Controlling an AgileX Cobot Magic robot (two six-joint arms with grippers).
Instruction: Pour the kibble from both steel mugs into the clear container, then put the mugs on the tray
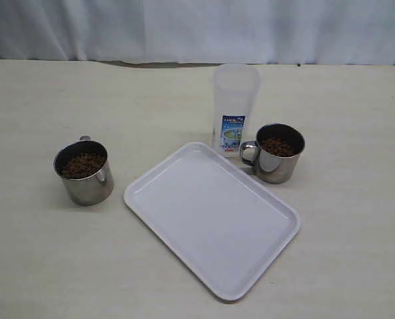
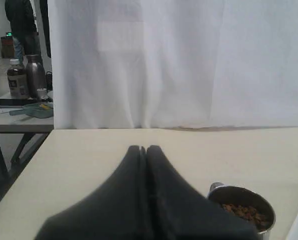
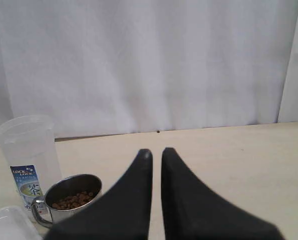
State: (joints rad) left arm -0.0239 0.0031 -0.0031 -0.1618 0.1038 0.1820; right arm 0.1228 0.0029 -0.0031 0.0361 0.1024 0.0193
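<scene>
The exterior view looks down from above the near edge of the tabletop (image 1: 38,266) toward the white curtain (image 1: 184,26) at the back, wide enough to take in the whole layout. Both wrist views sit low and close, facing that curtain. The view over the left pincer (image 2: 143,148) shares the left mug (image 1: 84,174) with the exterior view. The one over the right pincer (image 3: 157,151) shares the right mug (image 1: 277,156) and clear container (image 1: 235,100).

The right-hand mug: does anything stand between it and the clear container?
Nothing visible. The right steel mug stands close beside the clear container; the tray lies nearer the camera, not between them.
</scene>
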